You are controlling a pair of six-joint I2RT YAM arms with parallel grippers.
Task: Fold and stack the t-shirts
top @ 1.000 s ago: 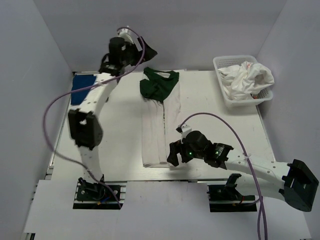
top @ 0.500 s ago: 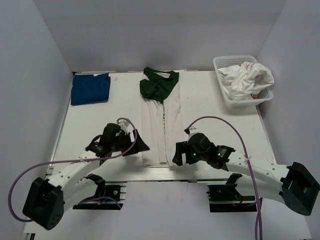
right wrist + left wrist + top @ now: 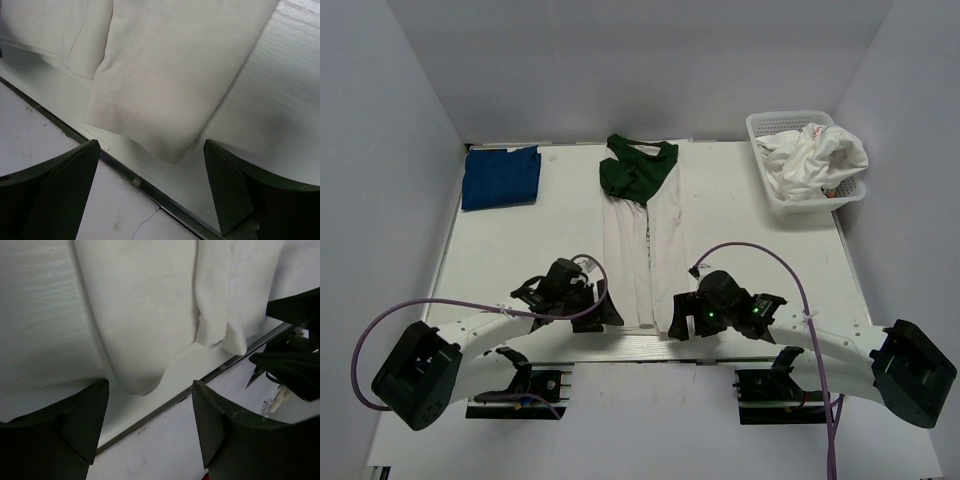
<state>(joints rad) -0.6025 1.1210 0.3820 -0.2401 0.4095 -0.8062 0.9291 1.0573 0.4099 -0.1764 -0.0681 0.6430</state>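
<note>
only from the top view: the whole white-and-green t-shirt (image 3: pixel 642 240), folded to a long narrow strip down the middle of the table (image 3: pixel 520 250), with green collar and sleeves bunched at the upper end and the lower hem at the bottom edge of the table. also only there: a dark blue t-shirt (image 3: pixel 501 178), folded flat at the upper left, and the lattice basket (image 3: pixel 805 205) at the upper right, filled with crumpled white t-shirts (image 3: pixel 815 155) heaped above the rim.

only from the wrist views: the hem in detail. in the left wrist view, a rounded cloth corner at the centre, lying between the two dark fingers (image 3: pixel 80 425) of the left gripper (image 3: pixel 608 314); jaws released and apart, nothing grasped. in the right wrist view, a stitched hem corner in the middle of the frame, between the fingers (image 3: pixel 55 185) of the right gripper (image 3: pixel 677 322); spread wide, not closed on the cloth. not possible to tell whether the fingertips touch the table.
</note>
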